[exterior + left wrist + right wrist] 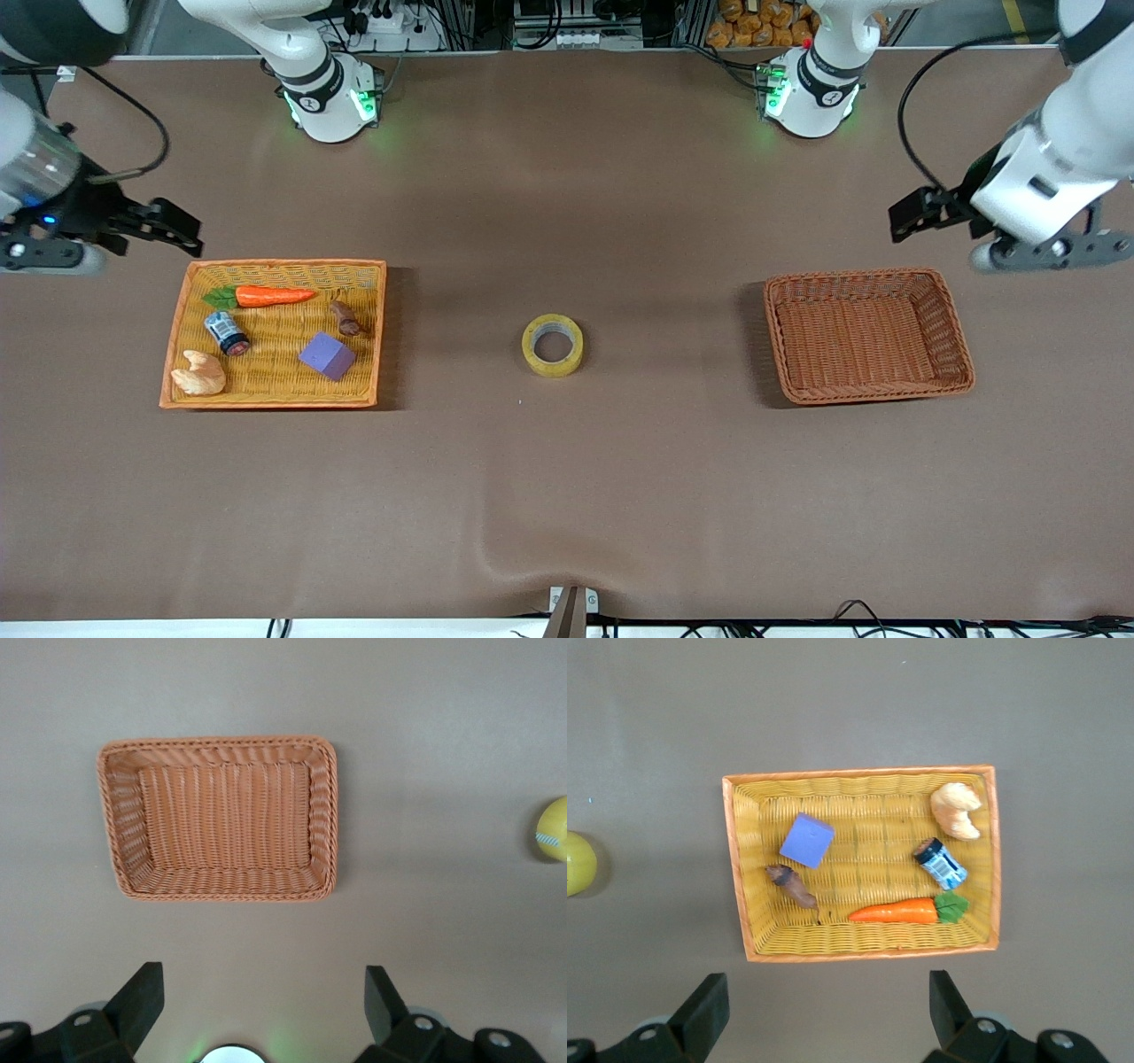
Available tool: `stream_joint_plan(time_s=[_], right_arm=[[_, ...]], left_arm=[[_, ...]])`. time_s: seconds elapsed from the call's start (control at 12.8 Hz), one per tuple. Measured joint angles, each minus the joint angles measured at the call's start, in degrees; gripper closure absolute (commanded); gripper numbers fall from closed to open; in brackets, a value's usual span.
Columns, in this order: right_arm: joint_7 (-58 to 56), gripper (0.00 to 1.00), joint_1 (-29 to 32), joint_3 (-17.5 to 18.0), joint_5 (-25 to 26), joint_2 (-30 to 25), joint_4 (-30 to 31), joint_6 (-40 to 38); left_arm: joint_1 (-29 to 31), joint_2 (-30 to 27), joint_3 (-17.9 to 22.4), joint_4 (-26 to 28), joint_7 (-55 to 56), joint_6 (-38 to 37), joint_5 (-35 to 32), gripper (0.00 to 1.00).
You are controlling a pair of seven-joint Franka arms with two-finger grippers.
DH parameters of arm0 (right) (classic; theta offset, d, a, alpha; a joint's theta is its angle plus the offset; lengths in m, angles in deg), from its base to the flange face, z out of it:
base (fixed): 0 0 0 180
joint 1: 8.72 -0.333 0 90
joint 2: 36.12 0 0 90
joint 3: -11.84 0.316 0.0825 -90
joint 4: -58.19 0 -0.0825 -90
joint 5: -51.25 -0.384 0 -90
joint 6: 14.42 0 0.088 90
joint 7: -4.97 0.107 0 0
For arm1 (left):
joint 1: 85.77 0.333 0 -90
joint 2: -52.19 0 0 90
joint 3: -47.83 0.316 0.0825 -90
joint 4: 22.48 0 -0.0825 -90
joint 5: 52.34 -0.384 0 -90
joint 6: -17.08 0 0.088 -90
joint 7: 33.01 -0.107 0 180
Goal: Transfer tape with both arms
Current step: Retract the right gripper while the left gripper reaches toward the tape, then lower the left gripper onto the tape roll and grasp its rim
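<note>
Front view: the tape (553,345) lies flat on the brown table (567,496), between two baskets and well apart from both, with nothing touching it and nothing over it. Toward the right arm's end from the tape sits the yellow basket (177,354) with an orange rim. It holds a carrot (266,295), a small can (226,332), a purple block (327,356), a brown piece (347,319) and a pale croissant-like pastry (199,374), all apart from one another. Toward the left arm's end from the tape sits the brown basket (959,346), which holds nothing. The right gripper (173,232) hangs released, fingers spread, just off the yellow basket's corner. The left gripper (917,217) hangs released too, fingers spread, near the brown basket's rim.
</note>
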State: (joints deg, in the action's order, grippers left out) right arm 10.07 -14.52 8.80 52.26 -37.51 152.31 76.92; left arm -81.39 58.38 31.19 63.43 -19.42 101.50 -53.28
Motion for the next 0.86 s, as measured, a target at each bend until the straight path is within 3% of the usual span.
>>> stream_joint_plan(time_s=[0.31,0.63,0.86], right_arm=[[0.0,0.0,0.1,0.4,-1.1,0.2,-2.1,-1.7],[0.0,0.0,2.2,0.2,-2.9,0.6,-4.1,-2.1],[-0.1,0.0,4.4,0.3,-3.1,0.8,-4.5,-2.7]], left_arm=[[-5.6,5.7,-4.0,0.3,2.9,10.6,0.7,0.0],[-17.9,16.8,-4.4,1.5,19.2,23.8,1.4,0.0],[-25.4,26.3,-4.1,1.7,24.7,34.0,0.9,0.0]])
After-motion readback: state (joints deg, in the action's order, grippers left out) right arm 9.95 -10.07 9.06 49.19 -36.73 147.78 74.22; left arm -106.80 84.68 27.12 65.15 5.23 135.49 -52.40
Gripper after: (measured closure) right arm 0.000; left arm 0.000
